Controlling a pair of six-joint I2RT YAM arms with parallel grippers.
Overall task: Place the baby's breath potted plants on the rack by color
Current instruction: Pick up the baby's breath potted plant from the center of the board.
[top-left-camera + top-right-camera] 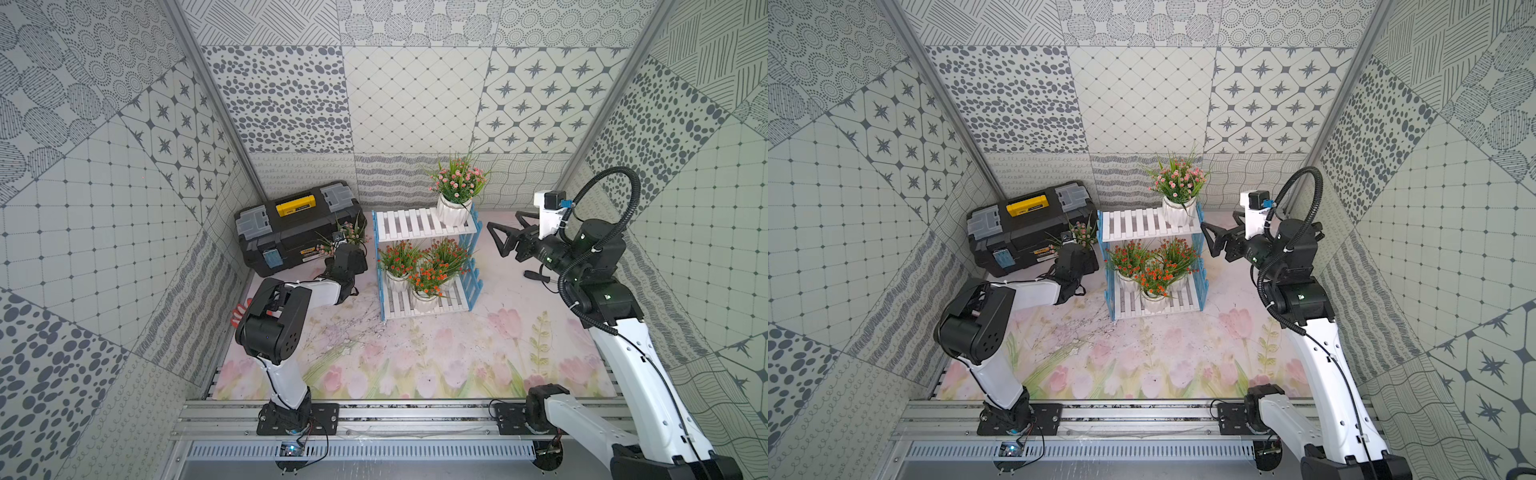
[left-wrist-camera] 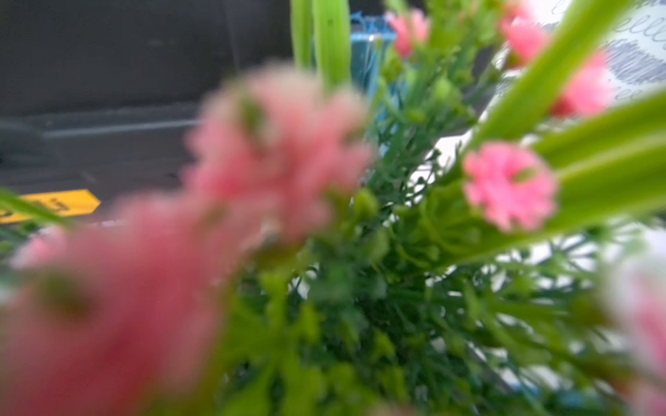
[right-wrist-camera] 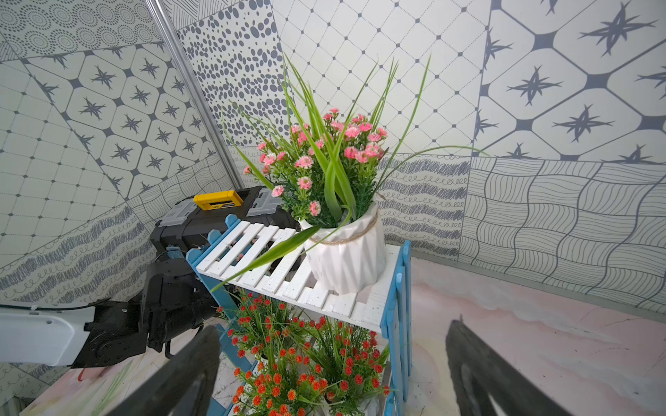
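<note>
pink plant (image 1: 1177,183) atop rack (image 1: 1133,224), orange plants (image 1: 1154,270) below

The tulip-printed worktop (image 1: 415,365) bears a black toolbox (image 1: 286,237) far left and the rack (image 1: 409,224) beside it, with one pink plant (image 1: 457,183) on its upper shelf and three orange-red plants (image 1: 428,274) below.

Both top views look steeply down from high above the table's (image 1: 457,365) six o'clock edge, covering all of it, with the rack (image 1: 419,226) toward twelve. The left wrist view sits buried in a pink-flowered plant (image 2: 510,185), blurred by nearness. The right wrist view, near the rack's three o'clock side, faces nine and shares the rack.
</note>
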